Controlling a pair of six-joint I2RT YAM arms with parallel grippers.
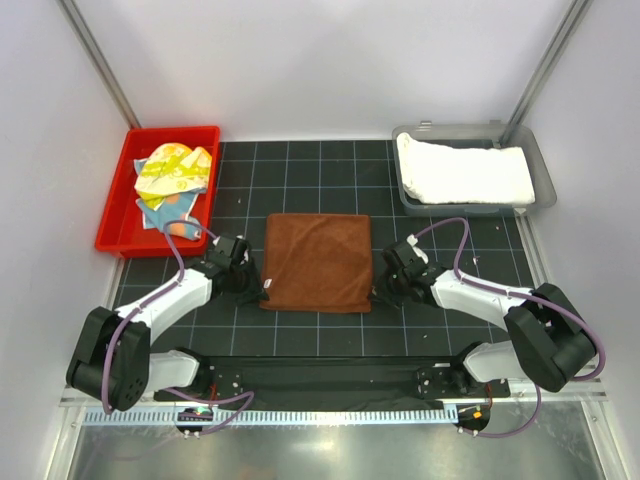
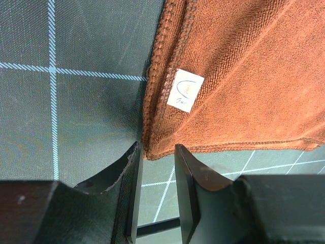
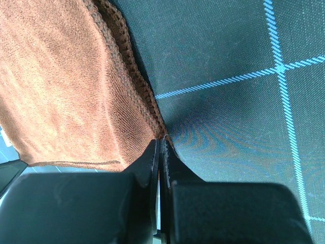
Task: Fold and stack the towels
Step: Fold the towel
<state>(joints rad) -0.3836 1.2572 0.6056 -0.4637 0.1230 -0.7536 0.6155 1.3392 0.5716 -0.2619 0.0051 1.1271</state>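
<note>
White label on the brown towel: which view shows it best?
Left wrist: the label sits close and sharp on the brown towel. Top external shows the whole towel, the label only tiny; right wrist shows only another edge.

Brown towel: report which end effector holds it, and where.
The right end effector pinches the near-right corner of the brown towel; the left end effector stands open at the near-left corner.

The rust-brown towel [image 1: 318, 262] is nubby cloth; red tray [image 1: 110, 232] glossy plastic.
</note>
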